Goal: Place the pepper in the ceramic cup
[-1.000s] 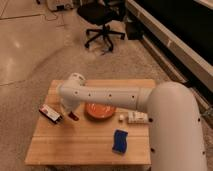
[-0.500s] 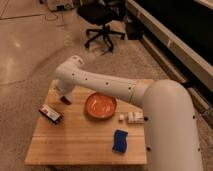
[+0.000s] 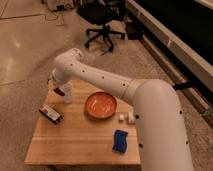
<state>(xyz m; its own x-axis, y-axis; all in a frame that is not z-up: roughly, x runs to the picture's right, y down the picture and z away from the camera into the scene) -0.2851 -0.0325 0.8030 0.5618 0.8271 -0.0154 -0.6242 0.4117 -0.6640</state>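
Light wooden table (image 3: 75, 147) at bottom. Wide orange round bowl (image 3: 101, 105) on table middle. Small white cylindrical ceramic cup (image 3: 67, 95) left of bowl, near back-left corner. Gripper (image 3: 58, 88) over that corner, just left of cup. Small dark red-brown pepper (image 3: 59, 92) at gripper, beside cup. Flat red-black-white rectangular packet (image 3: 50, 114) in front of cup, at left edge. Small white cube and larger white object right of bowl. Blue rectangular block (image 3: 119, 141) front right. Black office chair (image 3: 102, 20) on floor behind table.
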